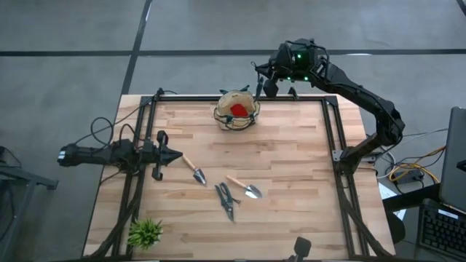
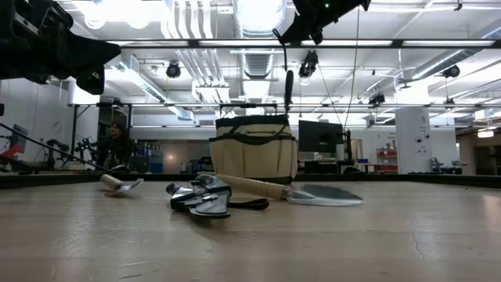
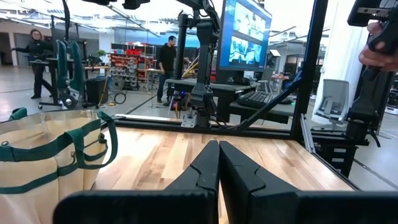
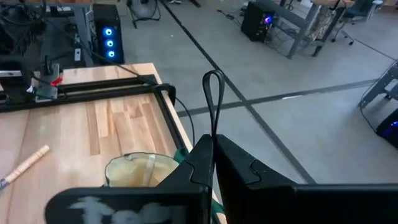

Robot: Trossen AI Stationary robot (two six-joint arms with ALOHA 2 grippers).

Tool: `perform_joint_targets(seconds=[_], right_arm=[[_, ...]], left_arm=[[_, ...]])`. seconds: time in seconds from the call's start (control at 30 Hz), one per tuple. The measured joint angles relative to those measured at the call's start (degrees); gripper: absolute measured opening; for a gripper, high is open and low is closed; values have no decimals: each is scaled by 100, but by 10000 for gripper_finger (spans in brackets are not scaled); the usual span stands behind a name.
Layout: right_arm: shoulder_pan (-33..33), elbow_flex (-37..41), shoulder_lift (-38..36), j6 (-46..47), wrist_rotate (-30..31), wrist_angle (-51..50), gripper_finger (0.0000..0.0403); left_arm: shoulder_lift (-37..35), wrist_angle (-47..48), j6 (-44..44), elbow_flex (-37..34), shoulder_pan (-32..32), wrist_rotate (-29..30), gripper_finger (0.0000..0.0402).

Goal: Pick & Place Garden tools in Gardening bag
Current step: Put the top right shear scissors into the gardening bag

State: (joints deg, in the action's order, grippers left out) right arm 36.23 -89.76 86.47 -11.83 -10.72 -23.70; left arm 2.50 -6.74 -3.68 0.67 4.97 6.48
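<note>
The tan gardening bag [image 1: 237,110] with green trim stands at the table's far edge, a red item [image 1: 238,109] inside it. Just beyond its far right rim, my right gripper [image 1: 262,82] is shut on the cord loop of dark pruning shears [image 2: 288,88], held above the bag [image 2: 255,149]. Two wooden-handled trowels [image 1: 194,169] [image 1: 244,186] and a second pair of shears [image 1: 226,200] lie flat on the table's middle. My left gripper [image 1: 178,154] waits shut and level at the left side. My right gripper pinches the shears' cord loop between its two shut fingers, which hide the place of contact. A thin loop end [image 4: 212,96] sticks out past the fingertips. The fingers slant down from the far right. The shears hang roughly upright, lifted clear above the bag.
A small spiky green plant [image 1: 144,233] stands at the near left corner. A black frame [image 1: 331,138] runs along the table's sides. A person's hand [image 3: 379,43] shows beyond the table's right side, and people stand in the room behind.
</note>
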Motion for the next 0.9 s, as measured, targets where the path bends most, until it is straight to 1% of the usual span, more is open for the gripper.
perform_joint_targets(seconds=[0.13,0.27,0.4,0.6,0.73,0.9], right_arm=[[52,9,1,4,-6,-17,8],[101,14,1,-18,-44,-244,8],[95,125,1,-58,-287,-309,8],[101,250,1,-212,-346,-311,8],[129,296,1,-193,-608,-282,8],[131,550,1,-251,-638,-189,8]], left_arm=[[0,-1,1,0,-1,1,13],[0,-1,1,0,0,0,13],[0,-1,0,0,0,1,13],[0,-1,1,0,0,2,13],[0,-2,1,0,-1,2,13],[0,0,0,0,0,1,13]])
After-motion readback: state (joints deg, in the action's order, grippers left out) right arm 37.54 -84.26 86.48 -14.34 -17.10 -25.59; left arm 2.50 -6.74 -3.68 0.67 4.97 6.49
